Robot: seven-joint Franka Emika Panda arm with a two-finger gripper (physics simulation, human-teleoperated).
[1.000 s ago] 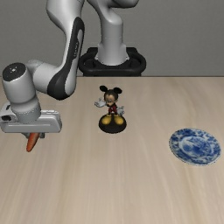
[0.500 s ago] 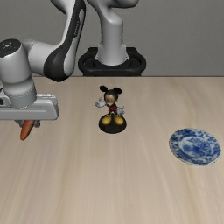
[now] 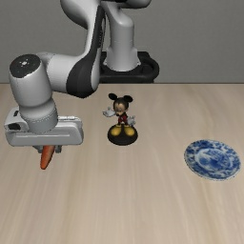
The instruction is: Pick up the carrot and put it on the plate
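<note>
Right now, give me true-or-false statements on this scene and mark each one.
1. The carrot lies on the plate. False: the gripper holds it, at the exterior view's left, far from the plate.
2. The Mickey Mouse figurine stands upright. True.
3. The plate has a blue pattern. True.
4. The figurine stands on the plate. False: it stands on the wooden table, apart from the plate.

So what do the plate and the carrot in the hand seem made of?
Plate: probably glazed ceramic, judging by the white ground with a blue painted pattern and a slight sheen.
Carrot: plain matte orange; it could be plastic or real, the look leaves it open.
</note>
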